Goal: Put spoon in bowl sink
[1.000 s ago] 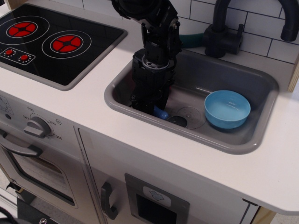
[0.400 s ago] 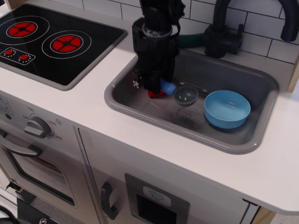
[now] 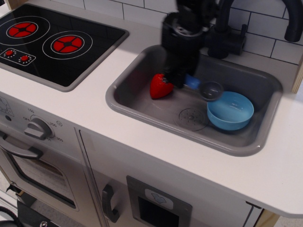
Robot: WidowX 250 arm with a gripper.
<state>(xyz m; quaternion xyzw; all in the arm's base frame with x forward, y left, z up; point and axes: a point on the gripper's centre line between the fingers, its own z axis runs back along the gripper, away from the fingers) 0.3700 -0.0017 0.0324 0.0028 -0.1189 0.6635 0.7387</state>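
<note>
The single overhead-front view shows the black robot gripper (image 3: pixel 182 81) hanging over the rectangular grey plastic toy sink basin (image 3: pixel 142 111), which is set in a white toy kitchen countertop (image 3: pixel 94 118). Its fingers are clamped on the chunky light-blue handle of the small toy spoon (image 3: pixel 203 87), which juts out sideways toward the round, shallow, light-blue plastic bowl (image 3: pixel 230 110). The round dark-grey scoop is in the air just beside the bowl's near rim, seemingly above it and not yet over the hollow. The bowl sits on the sink floor at the right end, close to the wall. A red strawberry toy (image 3: pixel 161 86) lies on the sink floor just left of the gripper, and the round grey drain disc (image 3: pixel 192 117) marks the floor between strawberry and bowl.

The risks, as I judge them: only a short stub of handle shows beyond the fingers, so the hold may be near the handle's end, and the spoon could pivot or slip. If let go here, the scoop would likely hit the rim or drop to the sink floor beside the bowl. The bowl is light plastic, so a low pass could knock or tip it. The black faucet (image 3: pixel 227 35) stands close behind the arm and could be clipped.
</note>
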